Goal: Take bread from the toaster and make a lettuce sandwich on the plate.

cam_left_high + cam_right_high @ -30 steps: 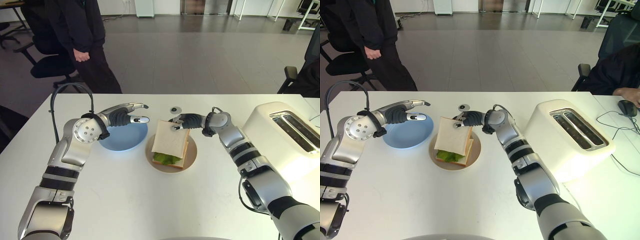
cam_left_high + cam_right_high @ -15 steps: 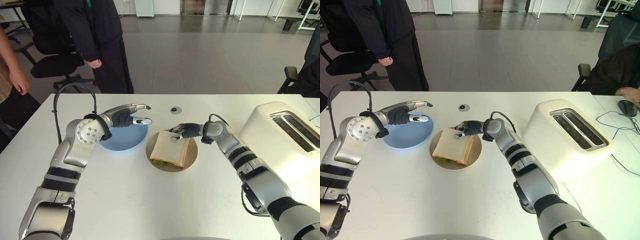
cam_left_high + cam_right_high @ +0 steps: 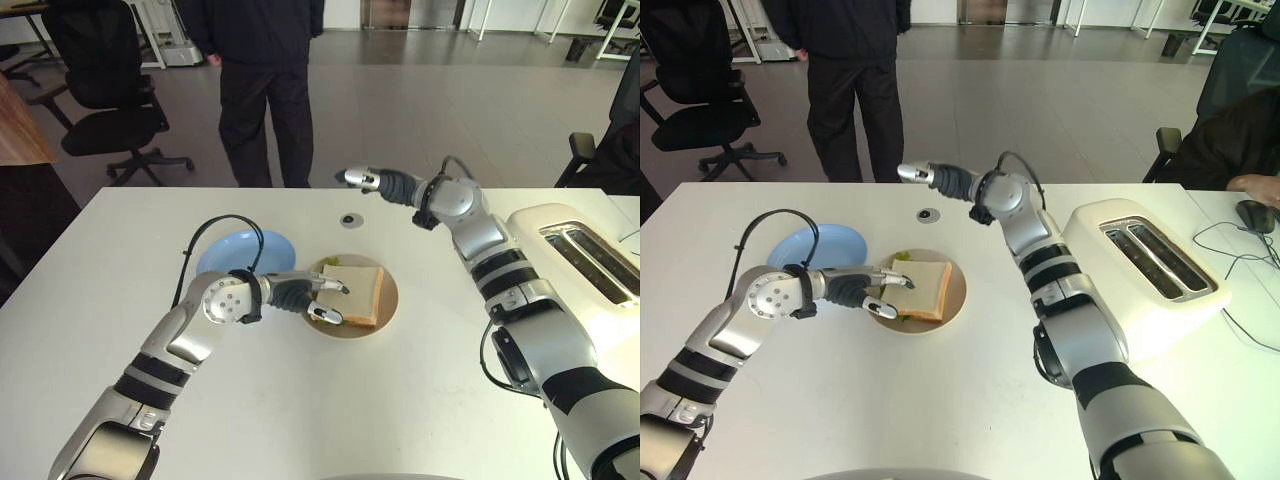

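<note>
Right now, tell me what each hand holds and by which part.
The right hand holds nothing. The left hand is at the sandwich, left edge; grip cannot be told.

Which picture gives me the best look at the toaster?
The right eye view: the whole toaster sits in frame, with both top slots showing. The left eye view cuts it off at the right edge, leaving part of its body and slots.

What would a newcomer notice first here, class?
The sandwich on the tan plate at the middle of the table draws the eye, with the left hand at its left edge. The right hand hangs open above the table's far side, and the white toaster stands at the right.
</note>
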You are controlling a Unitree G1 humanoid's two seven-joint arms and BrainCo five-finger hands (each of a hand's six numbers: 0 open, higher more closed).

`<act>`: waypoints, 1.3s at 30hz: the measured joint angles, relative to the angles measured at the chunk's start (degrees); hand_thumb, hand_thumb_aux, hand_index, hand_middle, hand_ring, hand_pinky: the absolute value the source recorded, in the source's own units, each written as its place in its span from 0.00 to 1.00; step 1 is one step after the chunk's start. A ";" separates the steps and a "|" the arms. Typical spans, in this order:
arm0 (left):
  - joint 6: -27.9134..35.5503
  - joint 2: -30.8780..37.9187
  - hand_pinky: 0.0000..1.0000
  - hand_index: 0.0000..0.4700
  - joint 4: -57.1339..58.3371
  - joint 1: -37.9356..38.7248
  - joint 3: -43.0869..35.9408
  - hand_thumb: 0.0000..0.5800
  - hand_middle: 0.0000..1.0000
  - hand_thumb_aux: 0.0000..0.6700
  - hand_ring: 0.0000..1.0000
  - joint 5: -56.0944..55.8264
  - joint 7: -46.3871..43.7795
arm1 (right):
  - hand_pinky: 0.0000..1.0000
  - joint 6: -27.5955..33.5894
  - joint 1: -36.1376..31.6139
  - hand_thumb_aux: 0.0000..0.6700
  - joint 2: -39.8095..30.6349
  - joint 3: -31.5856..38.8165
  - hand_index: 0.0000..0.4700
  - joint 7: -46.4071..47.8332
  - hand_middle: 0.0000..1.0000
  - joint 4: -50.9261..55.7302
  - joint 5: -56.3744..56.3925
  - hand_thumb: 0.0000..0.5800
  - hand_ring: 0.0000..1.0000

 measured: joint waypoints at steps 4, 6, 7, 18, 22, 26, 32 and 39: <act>-1.99 -2.26 0.00 0.00 -0.13 -0.35 -2.67 0.00 0.00 0.00 0.00 0.05 -0.67 | 0.00 0.23 -1.71 0.00 -0.94 -1.13 0.00 -0.16 0.00 0.63 0.55 0.00 0.00; -2.98 -2.65 0.00 0.00 0.66 -1.44 -4.37 0.00 0.00 0.00 0.00 1.85 -0.84 | 0.00 0.57 -1.70 0.00 -0.92 -1.44 0.00 -0.07 0.00 0.57 0.77 0.00 0.00; -3.05 -2.62 0.00 0.00 1.13 -2.16 -5.13 0.00 0.00 0.00 0.00 3.02 -0.88 | 0.00 0.70 -1.70 0.00 -0.93 -1.56 0.00 -0.03 0.00 0.46 1.07 0.00 0.00; -2.12 -0.35 0.00 0.00 0.09 -6.87 -9.52 0.00 0.00 0.00 0.00 18.34 -0.77 | 0.00 3.64 -1.07 0.00 -1.07 -2.70 0.00 1.42 0.00 -4.22 3.74 0.00 0.00; 0.56 0.25 0.00 0.00 -3.68 -5.21 -9.45 0.00 0.00 0.00 0.00 19.22 -1.43 | 0.00 4.28 -0.58 0.00 -1.34 -2.71 0.00 1.50 0.00 -4.71 4.15 0.00 0.00; 5.48 -3.44 0.00 0.00 -10.04 -2.23 -5.35 0.00 0.00 0.00 0.00 7.85 -4.29 | 0.00 5.03 -0.30 0.00 -1.78 -2.72 0.00 1.59 0.00 -5.21 4.24 0.00 0.00; 19.04 -12.69 0.00 0.00 -17.23 -6.46 8.97 0.00 0.00 0.00 0.00 -9.89 0.35 | 0.00 8.91 2.03 0.00 -3.70 -2.68 0.00 5.15 0.00 -9.96 5.07 0.00 0.00; 24.29 -7.93 1.00 1.00 -19.75 3.35 9.49 1.00 1.00 1.00 1.00 -18.85 -6.04 | 1.00 19.66 21.48 1.00 -15.63 1.66 1.00 24.50 1.00 -37.92 8.91 1.00 1.00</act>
